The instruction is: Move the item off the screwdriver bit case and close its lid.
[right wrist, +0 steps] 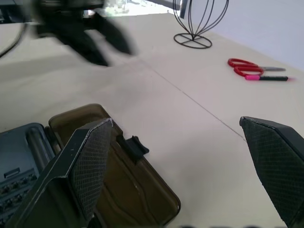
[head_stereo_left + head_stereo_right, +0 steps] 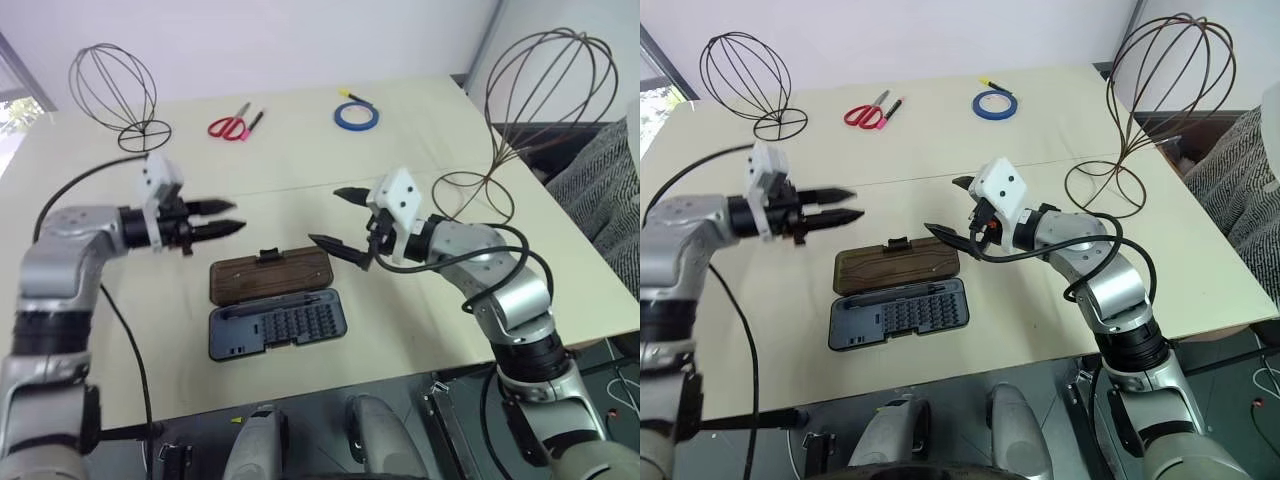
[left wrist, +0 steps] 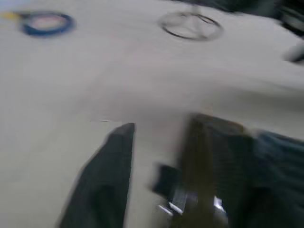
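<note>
On the bench (image 2: 330,150), the screwdriver bit case (image 2: 277,325) is lying open, lid (image 2: 270,276) flat behind it. Freeing that lid, the item (image 2: 545,80) is standing well left. Right hand (image 2: 340,222) is hovering wide open, empty; left hand (image 2: 220,218) is about half open, empty.

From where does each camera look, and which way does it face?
Left and right eye views: from the head, down over the table, both arms, open screwdriver bit case.
Left wrist view: along the left gripper over the lid.
Right wrist view: between the right gripper fingers.
Shared: the lid, in all.
</note>
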